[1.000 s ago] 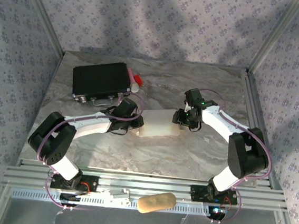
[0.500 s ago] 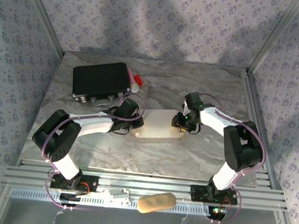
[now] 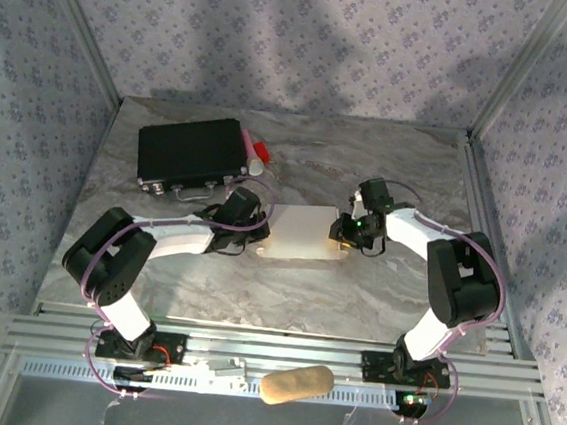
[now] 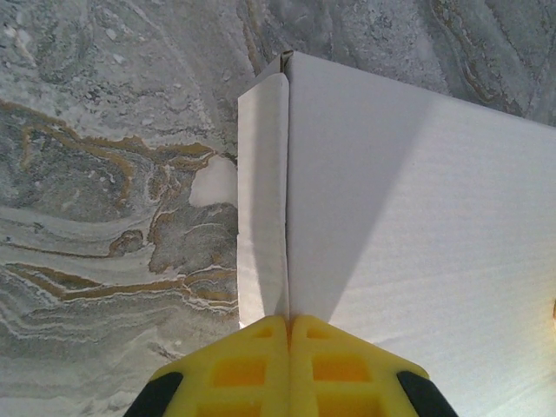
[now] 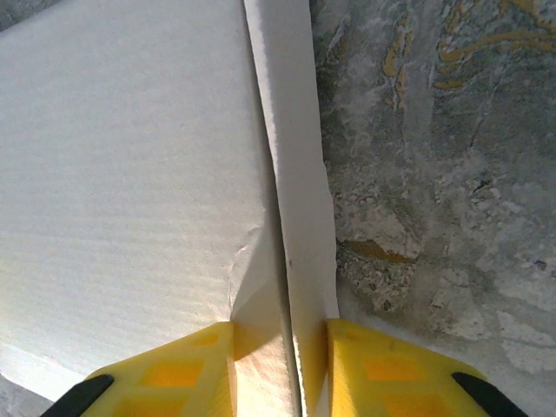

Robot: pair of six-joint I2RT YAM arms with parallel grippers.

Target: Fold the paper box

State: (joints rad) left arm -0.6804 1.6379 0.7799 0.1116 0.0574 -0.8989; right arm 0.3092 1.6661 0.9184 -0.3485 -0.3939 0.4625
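Observation:
The paper box (image 3: 301, 236) is a small flat white cardboard box lying mid-table between both arms. My left gripper (image 3: 259, 232) is at its left end. In the left wrist view its yellow fingers (image 4: 252, 365) are pressed together, and the upright fold of the box (image 4: 417, 217) runs into the seam, so the left gripper (image 4: 289, 317) is shut on that edge. My right gripper (image 3: 340, 230) is at the right end. In the right wrist view the right gripper (image 5: 280, 326) is closing around the box's (image 5: 130, 156) side flap, its pads still apart, and the card is dented beside the left pad.
A black hard case (image 3: 191, 151) lies at the back left, with a red and white object (image 3: 259, 153) against its right end. A tan roll (image 3: 297, 384) rests on the front rail. Patterned walls and metal posts (image 3: 502, 83) ring the marble table (image 3: 395, 304).
The left gripper's jaws have shut on the box's left edge. The right gripper has slid in over the right edge and narrowed its jaws around the flap.

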